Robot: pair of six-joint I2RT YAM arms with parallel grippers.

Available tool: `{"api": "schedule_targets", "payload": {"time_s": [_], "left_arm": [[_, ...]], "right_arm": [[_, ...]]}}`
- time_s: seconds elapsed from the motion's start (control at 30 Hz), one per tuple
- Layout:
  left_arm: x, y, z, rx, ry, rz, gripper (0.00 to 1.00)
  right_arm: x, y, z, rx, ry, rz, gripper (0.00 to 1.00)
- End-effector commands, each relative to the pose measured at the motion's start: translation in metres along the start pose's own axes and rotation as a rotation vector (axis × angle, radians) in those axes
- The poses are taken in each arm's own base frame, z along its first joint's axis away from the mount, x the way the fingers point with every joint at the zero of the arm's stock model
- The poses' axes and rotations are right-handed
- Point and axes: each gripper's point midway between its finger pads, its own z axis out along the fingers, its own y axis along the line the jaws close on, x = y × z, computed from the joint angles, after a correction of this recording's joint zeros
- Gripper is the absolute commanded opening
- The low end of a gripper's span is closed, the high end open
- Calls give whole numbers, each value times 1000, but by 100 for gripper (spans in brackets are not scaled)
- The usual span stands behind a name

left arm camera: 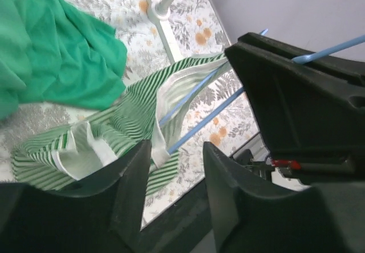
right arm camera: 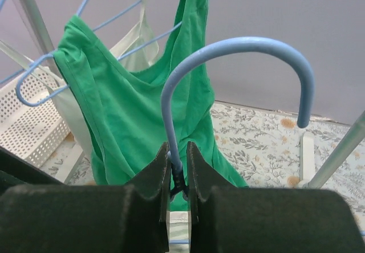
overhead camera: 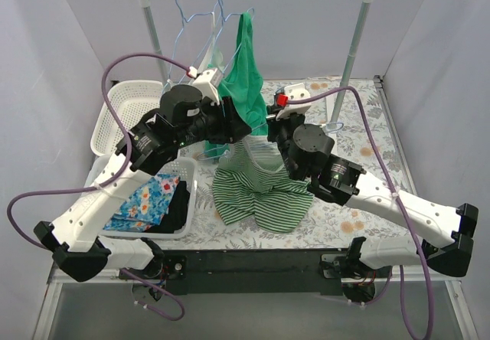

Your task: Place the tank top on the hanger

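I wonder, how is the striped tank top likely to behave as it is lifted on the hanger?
Probably floppy: the tank top lies in soft folds below its raised part. Likely light, since the thin hanger wire through it looks straight. It may slip along that smooth wire.

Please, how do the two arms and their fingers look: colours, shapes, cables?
Both the left arm and the right arm have white shells with rows of small holes, black joints and black end caps. A purple cable loops from each. The fingers are black and blocky.
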Motion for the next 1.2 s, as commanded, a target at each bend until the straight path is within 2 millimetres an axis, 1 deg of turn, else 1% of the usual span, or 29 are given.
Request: {"api": "schedule_targets", "payload": {"time_s": [0.0,0.03,0.07,0.1,0.13,0.2,0.23,0.27,0.3,0.33,0.37,0.4,0.47,0.53,0.57,0.63,0.67,0.7,0.73,0.77,0.8,0.87,0.9,0.97,1.0,1.03,1.07,1.13,1.17], "left_arm": [[-38,-10,-27,-7,-113,86,50],[-47,-12,-34,-8,-141,112,53],[-55,-15,-41,-2,-169,119,55],[-68,-22,-52,8,-216,126,56],[-79,-28,-64,31,-272,137,57],[-93,-27,-78,21,-351,156,58],[-105,-35,-93,52,-418,170,58],[-110,-38,-100,62,-450,195,58],[-115,-41,-107,75,-479,206,58],[-125,-49,-123,109,-538,218,58],[-129,-52,-129,117,-564,241,58],[-136,-56,-136,131,-599,251,59],[-143,-65,-149,158,-632,278,59],[-146,-69,-154,168,-643,314,59],[-149,-74,-160,187,-655,327,59],[-151,-77,-166,195,-668,359,59],[-149,-82,-169,223,-664,382,59],[-146,-81,-170,219,-650,396,60],[-140,-85,-168,245,-621,431,59],[-134,-93,-172,289,-595,463,58],[-121,-88,-158,283,-512,479,58],[-107,-85,-149,286,-434,504,55],[-92,-81,-140,294,-357,513,54],[-74,-80,-132,324,-277,529,53],[-56,-78,-125,356,-205,529,53],[-47,-76,-120,367,-166,523,53],[-40,-74,-116,371,-136,517,53],[-16,-63,-104,365,-35,499,51],[-9,-59,-102,363,-8,489,50]], "right_arm": [[-77,-16,-8,23,-138,61,1],[-95,-20,-10,28,-158,61,1],[-95,-18,-8,25,-137,29,1],[-100,-15,-8,14,-137,15,1],[-122,-18,-11,0,-167,12,1],[-129,-8,-9,-46,-148,-38,1],[-160,-14,-16,-63,-188,-9,1],[-161,-8,-17,-100,-172,-43,1],[-175,-3,-21,-150,-188,-44,1],[-209,-13,-32,-158,-241,2,1],[-218,-8,-33,-178,-246,-4,1],[-221,-3,-37,-226,-243,-23,1],[-242,-3,-47,-281,-293,-11,1],[-246,-1,-52,-311,-310,-8,1],[-245,0,-54,-326,-312,-11,1],[-237,8,-56,-367,-298,-19,1],[-233,9,-60,-391,-294,-18,1],[-208,21,-54,-415,-242,-47,1],[-198,24,-54,-428,-224,-50,1],[-192,23,-59,-443,-214,-48,1],[-171,28,-56,-452,-172,-56,1],[-160,26,-59,-453,-156,-46,1],[-144,30,-57,-462,-127,-60,1],[-136,31,-60,-473,-114,-48,1],[-131,32,-59,-473,-105,-52,1],[-122,34,-57,-472,-83,-55,1],[-117,35,-57,-470,-73,-57,1],[-109,36,-54,-467,-57,-62,1],[-107,37,-54,-467,-51,-57,1]]}}
